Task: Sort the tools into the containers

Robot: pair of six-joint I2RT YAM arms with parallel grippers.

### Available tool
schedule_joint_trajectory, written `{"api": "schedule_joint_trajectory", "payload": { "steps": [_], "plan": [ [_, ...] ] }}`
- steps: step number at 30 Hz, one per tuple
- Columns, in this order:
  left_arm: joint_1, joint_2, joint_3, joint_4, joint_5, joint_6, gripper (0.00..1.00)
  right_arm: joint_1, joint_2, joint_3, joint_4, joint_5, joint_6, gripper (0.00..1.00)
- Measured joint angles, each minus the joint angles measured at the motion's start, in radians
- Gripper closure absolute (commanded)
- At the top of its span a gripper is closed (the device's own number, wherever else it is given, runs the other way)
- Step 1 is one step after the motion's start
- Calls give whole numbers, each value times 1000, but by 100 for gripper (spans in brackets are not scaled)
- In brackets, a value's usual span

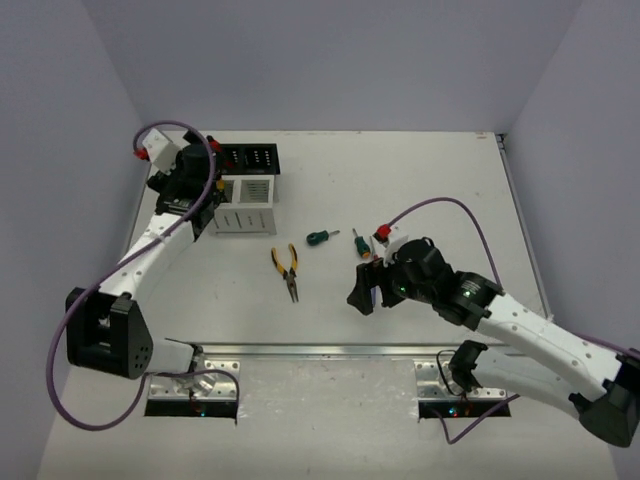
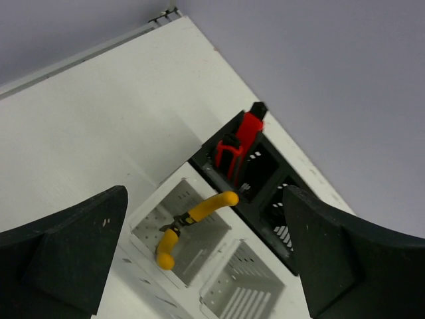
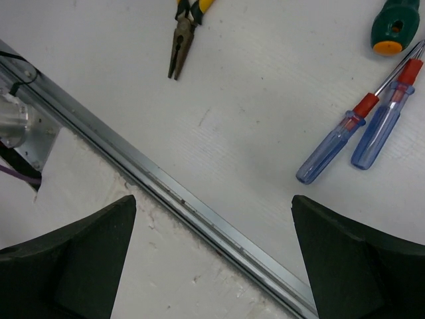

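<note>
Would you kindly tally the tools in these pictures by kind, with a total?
Pliers: 2
Cutters: 1
Screwdrivers: 4
Total: 7 tools

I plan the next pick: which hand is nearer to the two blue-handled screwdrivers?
Right. The right hand hangs open just on the near side of the blue-handled screwdrivers; the left hand is far to their left, open over the white bin.
</note>
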Motion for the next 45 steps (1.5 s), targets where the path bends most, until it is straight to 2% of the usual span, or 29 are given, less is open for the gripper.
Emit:
{"api": "schedule_joint_trajectory", "payload": {
  "steps": [3, 4, 6, 10, 14, 19, 24, 28, 30, 34, 38, 45],
  "plan": [
    [0, -113, 99, -149, 50, -28, 0, 0, 160, 29, 29, -1, 15, 7],
    [0, -169, 124, -187, 86, -31, 0, 1, 233, 49, 39, 0, 30, 12],
    [0, -299, 130, -239, 157, -30, 0, 6, 344, 80, 59, 13, 56, 16],
    [0, -611, 14, -315, 348, 36, 0, 47, 578, 196, 85, 85, 114, 33],
    [0, -840, -91, -431, 500, 141, 0, 67, 812, 389, 107, 136, 149, 35],
    [0, -910, -175, -522, 603, 231, 0, 74, 1048, 602, 92, 186, 184, 35],
    [0, -1014, -232, -563, 656, 250, 0, 74, 1242, 767, 54, 234, 203, 35],
    [0, -1119, -237, -563, 661, 250, 0, 72, 1341, 908, -12, 265, 210, 42],
    [0, -1164, -237, -559, 660, 250, 0, 72, 1370, 939, -14, 275, 217, 47],
    [-1, -1215, -237, -556, 655, 250, 0, 73, 1392, 974, -45, 293, 240, 51],
    [-1, -1223, -237, -557, 651, 250, 0, 77, 1416, 1017, -89, 321, 260, 63],
    [-1, -1187, -237, -557, 651, 250, 0, 92, 1432, 1038, -124, 379, 296, 91]
  ]
}}
